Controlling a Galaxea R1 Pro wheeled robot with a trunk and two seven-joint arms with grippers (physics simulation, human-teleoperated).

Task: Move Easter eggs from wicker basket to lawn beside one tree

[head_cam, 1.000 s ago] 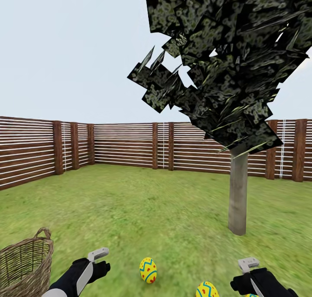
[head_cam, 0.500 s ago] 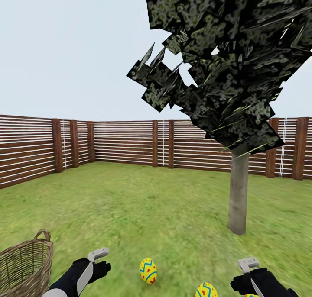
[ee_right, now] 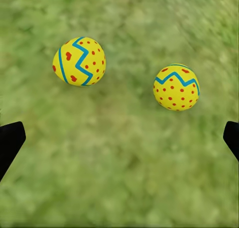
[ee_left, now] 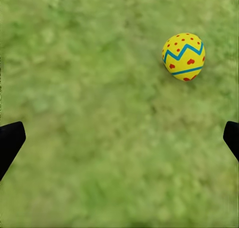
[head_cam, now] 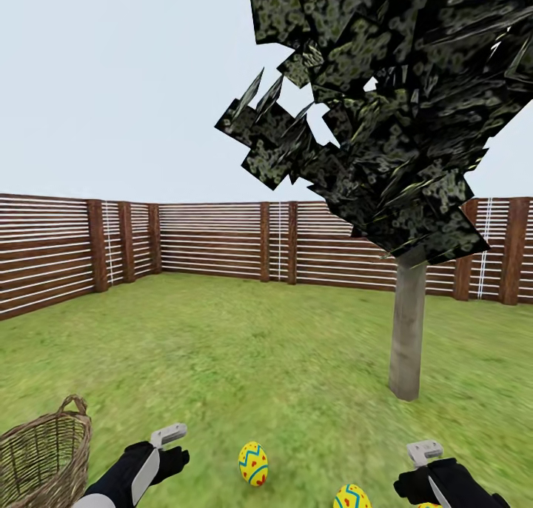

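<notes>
From the head camera, the wicker basket (head_cam: 41, 456) sat on the lawn (head_cam: 244, 352) at eight o'clock. The left gripper (head_cam: 169, 434), on a black forearm reaching forward low over the grass, had its fingers spread apart and empty. One Easter egg (head_cam: 253, 463) lay at six o'clock, a second egg (head_cam: 352, 497) at five o'clock. The right gripper (head_cam: 423, 451), likewise low, was spread apart and empty. The tree (head_cam: 408, 330) stood at three o'clock.
</notes>
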